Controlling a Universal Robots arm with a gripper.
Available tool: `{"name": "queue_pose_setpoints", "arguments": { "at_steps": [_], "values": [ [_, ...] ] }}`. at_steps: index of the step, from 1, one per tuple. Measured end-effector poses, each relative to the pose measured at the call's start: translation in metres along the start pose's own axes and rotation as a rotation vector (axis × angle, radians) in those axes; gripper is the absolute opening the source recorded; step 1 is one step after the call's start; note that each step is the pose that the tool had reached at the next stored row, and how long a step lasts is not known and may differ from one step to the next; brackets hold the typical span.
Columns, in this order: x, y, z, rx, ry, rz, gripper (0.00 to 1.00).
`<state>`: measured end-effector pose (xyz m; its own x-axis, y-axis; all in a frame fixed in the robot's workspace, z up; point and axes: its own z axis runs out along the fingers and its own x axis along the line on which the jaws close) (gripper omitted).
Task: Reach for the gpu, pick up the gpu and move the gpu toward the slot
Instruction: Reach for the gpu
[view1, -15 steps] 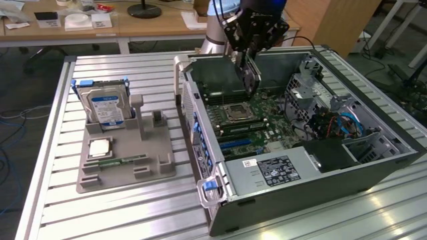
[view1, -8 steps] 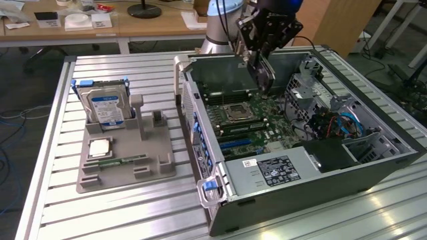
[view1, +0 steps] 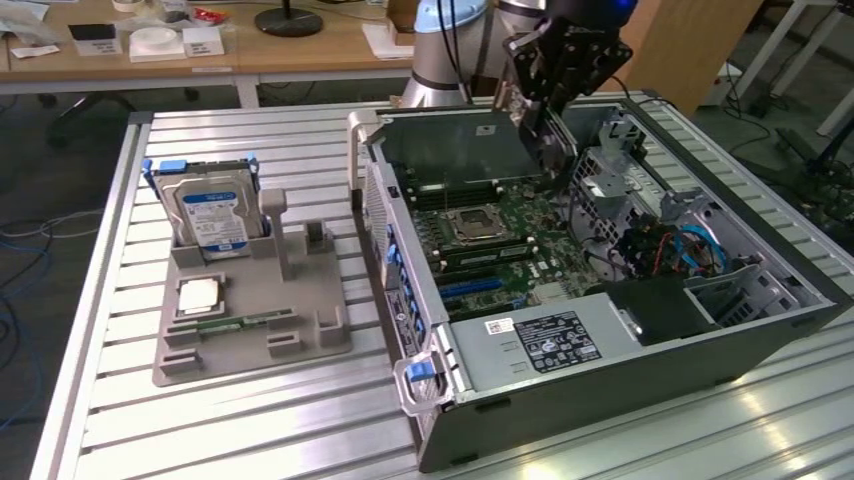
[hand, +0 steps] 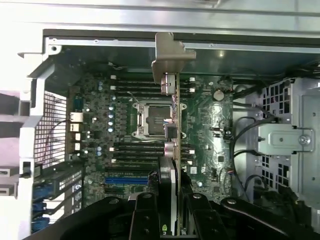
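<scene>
Gripper (hand: 170, 215) is clamped on the gpu (hand: 175, 125), fingers (hand: 144, 212) pressed on both flat sides. Reach and pick-up look done. Carry toward the slot is what's left: the card hangs over the open case (view1: 641, 390), above the motherboard (hand: 210, 125), apart from it and not seated.

In the wrist view the gpu is edge-on, a thin dark slab running away from the fingers. The black cooler bulk sits close to the grip, there is a sliver of green board edge, and the silvery bracket (hand: 167, 55) is at the far end. The card looks straight, not skewed in the grip.

Below it is the cpu socket (hand: 150, 117), roughly under the card's middle. The blue slot (hand: 126, 178) lies off to one side, not under the card; likely the target, can't confirm.

In the exterior view the gripper (view1: 534, 105) is at the far side of the case, with the gpu (view1: 541, 140) hanging under it as a dark strip high above the board. The blue slot (view1: 474, 287) is nearer the camera, well apart from the card.
</scene>
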<state>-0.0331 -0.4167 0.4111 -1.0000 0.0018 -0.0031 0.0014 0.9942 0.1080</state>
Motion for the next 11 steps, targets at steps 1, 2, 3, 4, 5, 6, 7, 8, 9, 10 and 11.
{"name": "queue_pose_setpoints", "arguments": {
  "at_steps": [1,2,3,4,5,6,7,8,9,10,11],
  "values": [
    [-0.004,0.0000,0.0000,0.0001,0.0000,0.000,0.27],
    [-0.008,0.0000,0.0000,0.0000,-0.0001,0.000,0.27],
    [-0.011,0.0000,0.0001,0.0000,-0.0001,0.000,0.27],
    [-0.014,0.0000,0.0002,-0.0001,-0.0001,0.001,0.27],
    [-0.017,0.0000,0.0002,0.0000,-0.0002,0.001,0.27],
    [-0.020,0.0000,0.0002,0.0001,-0.0002,0.002,0.27],
    [-0.023,0.0000,0.0002,0.0000,-0.0002,0.002,0.27],
    [-0.026,0.0000,0.0003,-0.0001,-0.0003,0.003,0.27],
    [-0.029,0.0000,0.0004,-0.0001,-0.0003,0.003,0.27],
    [-0.033,0.0000,0.0004,0.0000,-0.0004,0.003,0.27],
    [-0.036,0.0000,0.0004,0.0000,-0.0004,0.003,0.27]
  ]
}}
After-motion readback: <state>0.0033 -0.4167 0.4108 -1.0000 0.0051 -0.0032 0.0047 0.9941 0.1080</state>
